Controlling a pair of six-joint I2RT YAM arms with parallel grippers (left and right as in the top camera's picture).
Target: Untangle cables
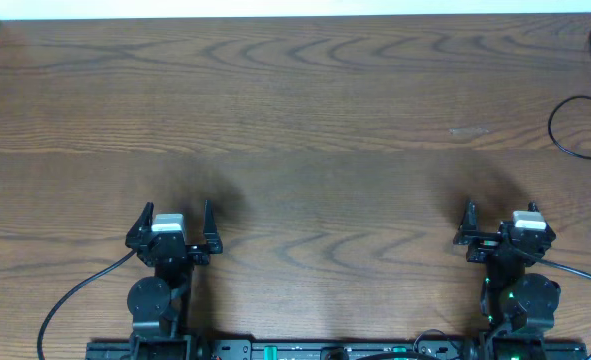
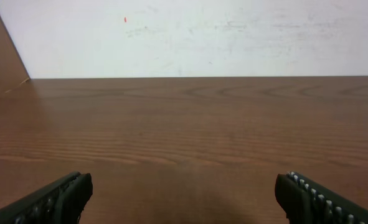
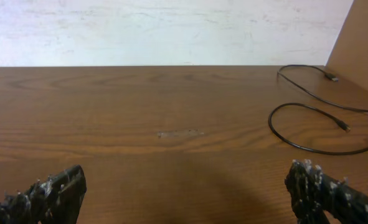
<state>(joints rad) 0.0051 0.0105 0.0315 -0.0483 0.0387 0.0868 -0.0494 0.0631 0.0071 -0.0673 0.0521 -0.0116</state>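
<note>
A thin black cable lies in loose loops at the table's far right edge, partly cut off by the frame. In the right wrist view this cable curves over the wood at the right, with two small plug ends showing. My left gripper rests near the front left, open, and the left wrist view shows only bare wood between its fingers. My right gripper sits at the front right, open and empty, well short of the cable.
The brown wooden table runs back to a white wall. Wooden side panels stand at the left and the right. Thicker black arm wires trail from both grippers' wrists at the front edge. A pale scuff marks the wood.
</note>
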